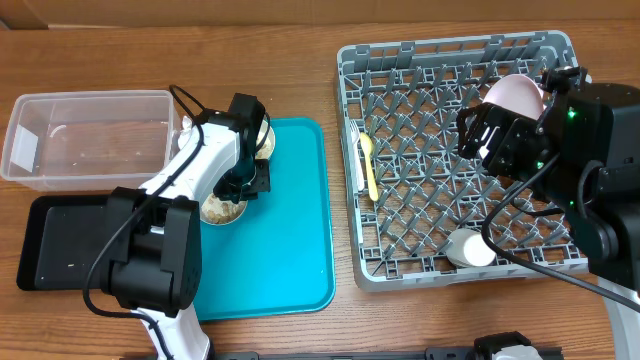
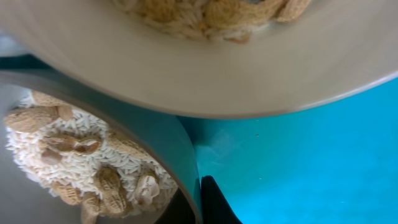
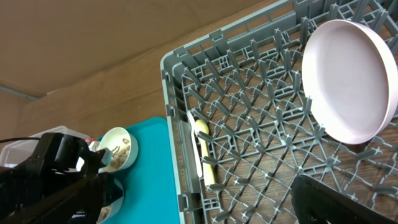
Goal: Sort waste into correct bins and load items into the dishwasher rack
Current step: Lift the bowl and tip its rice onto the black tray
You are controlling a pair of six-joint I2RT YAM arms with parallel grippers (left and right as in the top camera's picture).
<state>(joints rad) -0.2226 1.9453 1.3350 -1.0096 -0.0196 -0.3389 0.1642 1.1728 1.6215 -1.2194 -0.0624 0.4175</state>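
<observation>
My left gripper [image 1: 243, 178] is over the teal tray and shut on the rim of a pale bowl [image 2: 155, 134] of rice and nuts [image 2: 81, 158]; its fingers [image 2: 198, 204] sit on either side of the rim. That bowl also shows from overhead [image 1: 220, 209]. A second bowl [image 1: 263, 140] with food bits is just beyond it. In the grey dishwasher rack [image 1: 400, 262] a white-pink plate [image 1: 514, 94] stands on edge, with a yellow spoon [image 1: 372, 168], a white fork [image 1: 357, 160] and a white cup [image 1: 470, 248]. My right gripper [image 1: 492, 140] hovers open and empty beside the plate [image 3: 351, 78]. A white napkin or wrapper shows between the clear tub and the far bowl; the carrot is out of view.
The clear plastic tub [image 1: 85, 135] stands at the far left, the black tray [image 1: 55, 245] in front of it. The teal serving tray [image 1: 285, 240] lies between them and the rack. The left arm's cable loops over the tub's right edge.
</observation>
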